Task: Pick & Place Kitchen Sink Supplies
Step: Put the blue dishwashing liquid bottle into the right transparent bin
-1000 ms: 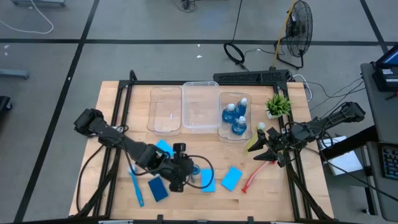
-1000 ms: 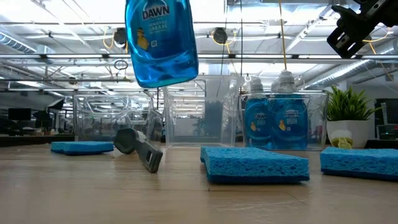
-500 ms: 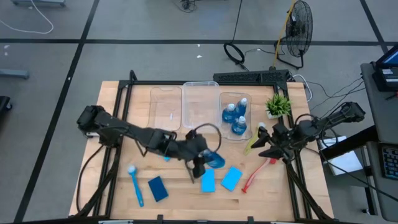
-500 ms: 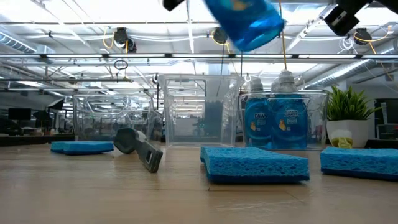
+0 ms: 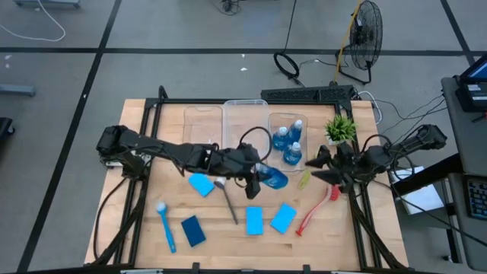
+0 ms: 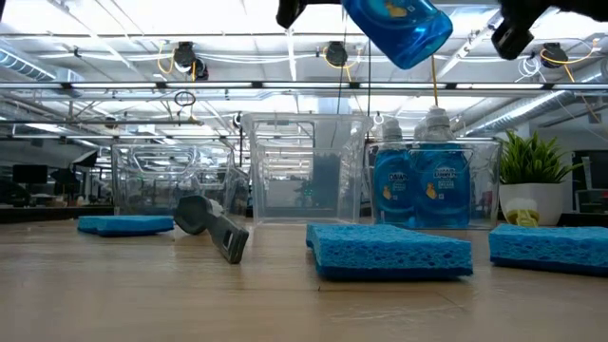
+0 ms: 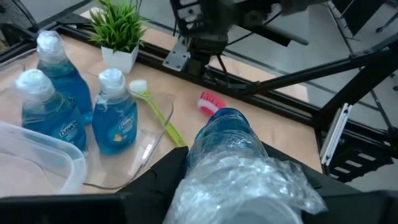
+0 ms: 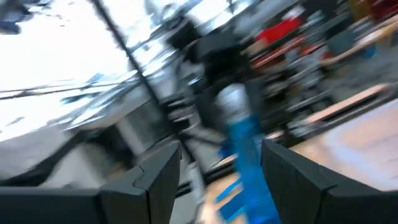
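Note:
My left gripper (image 5: 255, 173) is shut on a blue bottle (image 5: 272, 180), which hangs in the air just near of the right-hand clear bin (image 5: 298, 164); the bottle shows at the top of the low view (image 6: 394, 24). Three blue bottles (image 5: 288, 141) stand upright in that bin. Blue sponges (image 5: 200, 184) (image 5: 253, 220) (image 5: 283, 218) and a darker one (image 5: 193, 230) lie flat on the table. So do the blue (image 5: 163, 224), grey (image 5: 226, 199), red (image 5: 316, 213) and yellow-green (image 5: 304, 179) brushes. My right gripper (image 5: 318, 158) is open at the table's right, holding nothing. My left gripper pinches the bottle's clear, crinkled upper part (image 7: 249, 180) between its two fingers (image 7: 165, 177), one on each side. The fingers come from the table's left, slanting a little downward. The bottle is lifted clear and tilted, its rounded blue base (image 7: 227, 127) pointing away from the gripper.
Two more clear bins (image 5: 202, 135) (image 5: 245, 129) stand left of the bottle bin at the table's far side. A small green potted plant (image 5: 339, 128) stands at the far right, beside my right arm. Bare wood lies near the front edge, between the sponges.
My left gripper has carried the bottle from above the near-left sponges toward the right and far edges, up to the right-hand bin. It rolled on the way, so the bottle has gone from hanging upright to tilted. My right gripper has tipped upward.

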You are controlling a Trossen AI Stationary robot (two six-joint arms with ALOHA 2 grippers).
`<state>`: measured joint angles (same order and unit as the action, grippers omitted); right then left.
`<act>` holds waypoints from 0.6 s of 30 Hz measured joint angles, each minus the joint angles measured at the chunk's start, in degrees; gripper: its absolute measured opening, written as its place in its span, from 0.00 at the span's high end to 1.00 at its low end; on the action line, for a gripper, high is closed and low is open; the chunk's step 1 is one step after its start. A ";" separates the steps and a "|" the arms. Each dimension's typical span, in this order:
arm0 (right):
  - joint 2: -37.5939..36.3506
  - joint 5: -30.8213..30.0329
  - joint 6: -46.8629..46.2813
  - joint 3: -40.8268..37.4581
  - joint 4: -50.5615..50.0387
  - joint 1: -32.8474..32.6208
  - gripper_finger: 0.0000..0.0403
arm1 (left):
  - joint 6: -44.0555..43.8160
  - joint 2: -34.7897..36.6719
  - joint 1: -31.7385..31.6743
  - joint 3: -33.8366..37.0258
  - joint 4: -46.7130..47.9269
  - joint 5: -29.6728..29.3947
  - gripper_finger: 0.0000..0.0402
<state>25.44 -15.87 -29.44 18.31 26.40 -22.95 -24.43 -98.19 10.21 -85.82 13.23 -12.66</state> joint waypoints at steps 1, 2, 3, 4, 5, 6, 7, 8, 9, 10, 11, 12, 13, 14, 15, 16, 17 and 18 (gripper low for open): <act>0.07 -2.18 1.21 0.00 -0.06 -0.01 0.48 | 0.14 0.00 -0.04 0.00 -0.04 0.09 0.59; 0.19 -3.82 2.48 0.00 0.00 -0.01 0.48 | 0.14 0.00 -0.04 0.00 -0.11 0.29 0.59; 0.39 -5.24 3.37 0.00 0.02 -0.01 0.48 | 0.16 0.00 -0.04 0.00 -0.11 0.49 0.59; 0.57 -6.59 3.85 0.00 0.00 -0.01 0.48 | 0.20 0.00 -0.04 0.00 -0.09 0.52 0.59; 0.82 -7.71 4.09 0.00 -0.04 -0.01 0.48 | 0.23 0.00 -0.02 0.00 -0.07 0.60 0.59; 1.16 -8.31 4.22 0.00 -0.05 0.01 0.48 | 0.27 0.00 -0.02 0.00 0.00 0.67 0.59; 1.49 -8.34 4.53 0.00 -0.03 0.02 0.48 | 0.39 0.00 0.01 0.00 0.20 0.65 0.59; 1.93 -8.32 4.73 0.00 0.00 0.02 0.48 | 0.67 0.00 0.06 0.00 0.44 0.67 0.59; 2.47 -8.31 4.71 0.00 0.01 0.02 0.48 | 1.01 0.00 0.09 0.00 0.63 0.66 0.59; 3.07 -8.32 4.69 0.00 0.00 0.02 0.48 | 1.53 -0.02 0.12 0.00 0.75 0.79 0.59; 3.82 -8.36 4.69 0.00 0.00 0.02 0.48 | 1.98 -0.02 0.16 0.00 0.89 1.19 0.59; 4.57 -8.40 4.69 0.00 0.17 0.02 0.48 | 2.30 -0.02 0.16 0.00 1.13 1.69 0.59; 5.44 -8.38 4.69 0.00 0.56 0.02 0.48 | 2.34 -0.02 0.14 -0.03 1.56 2.16 0.59; 6.41 -8.33 4.67 0.00 1.16 -0.01 0.48 | 2.29 -0.02 0.14 -0.05 2.24 2.35 0.59; 7.42 -8.09 4.65 0.00 1.86 -0.01 0.48 | 2.29 -0.02 0.14 -0.07 3.02 2.37 0.59; 8.46 -7.80 4.66 0.00 2.67 -0.01 0.48 | 2.30 -0.02 0.16 -0.07 3.89 2.38 0.59; 9.42 -6.79 4.66 0.01 3.31 0.01 0.48 | 2.33 -0.03 0.14 -0.07 4.46 2.38 0.59; 10.34 -5.42 4.66 0.07 3.92 0.01 0.48 | 2.52 -0.07 0.14 -0.07 4.71 2.40 0.59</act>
<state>35.77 -21.30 -24.78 18.37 30.32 -22.95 -21.91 -98.26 10.35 -85.89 17.94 -10.26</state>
